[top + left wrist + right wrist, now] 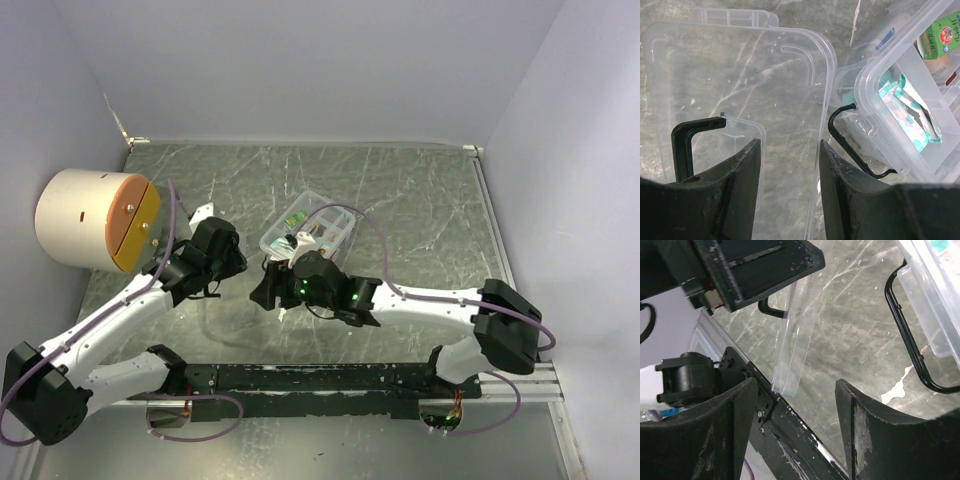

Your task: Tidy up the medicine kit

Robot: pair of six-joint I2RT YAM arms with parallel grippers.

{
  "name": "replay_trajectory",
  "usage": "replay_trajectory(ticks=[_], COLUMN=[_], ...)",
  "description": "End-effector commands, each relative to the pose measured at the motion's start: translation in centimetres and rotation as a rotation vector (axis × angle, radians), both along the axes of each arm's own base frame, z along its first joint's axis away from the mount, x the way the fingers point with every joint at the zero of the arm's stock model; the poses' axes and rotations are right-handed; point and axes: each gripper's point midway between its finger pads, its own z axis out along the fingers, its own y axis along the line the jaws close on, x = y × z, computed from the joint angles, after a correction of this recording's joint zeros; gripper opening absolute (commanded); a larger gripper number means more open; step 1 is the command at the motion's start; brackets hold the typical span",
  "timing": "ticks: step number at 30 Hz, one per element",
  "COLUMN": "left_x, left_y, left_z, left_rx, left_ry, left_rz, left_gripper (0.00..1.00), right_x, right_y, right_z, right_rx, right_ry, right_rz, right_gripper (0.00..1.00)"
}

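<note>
The medicine kit (310, 222) is a clear case, open, at the table's middle. It holds teal-and-white packets (912, 115) and a green box (945, 32). Its black wire handle (855, 145) hangs off the near end. The clear lid (740, 75) is off the case, to its left. My left gripper (790, 144) is shut on the lid, with a clear edge against each finger. In the right wrist view the lid (795, 340) hangs edge-on below that gripper. My right gripper (794, 385) stands open and empty just short of the case (935, 295), near its handle (900, 330).
A big white-and-orange cylinder (95, 220) lies against the left wall. Grey walls close in the table on three sides. The black rail (330, 378) carrying the arm bases runs along the near edge.
</note>
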Motion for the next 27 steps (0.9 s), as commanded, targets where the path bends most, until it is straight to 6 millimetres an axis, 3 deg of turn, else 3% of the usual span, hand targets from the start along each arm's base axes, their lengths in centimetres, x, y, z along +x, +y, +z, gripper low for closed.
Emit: replay_trajectory(ticks=[1,9,14,27], left_x=[-0.2,-0.5,-0.6,-0.8], left_y=[1.1,1.2,1.2,1.2], left_z=[0.5,1.2,1.4,3.6], left_rx=[-0.012,-0.031,-0.041,-0.087], left_ry=[-0.021,-0.036,-0.037,-0.081], left_rz=[0.061,0.064,0.064,0.070], left_gripper=[0.44,0.44,0.44,0.44], right_x=[0.4,0.2,0.5,0.4], right_y=[1.8,4.2,5.0,6.3], right_z=[0.7,0.5,-0.8,-0.6], right_rx=[0.030,0.029,-0.008,0.022], right_ry=[0.002,0.001,0.035,0.069], right_rz=[0.001,0.075,0.068,0.082], right_gripper=[0.63,0.64,0.61,0.31])
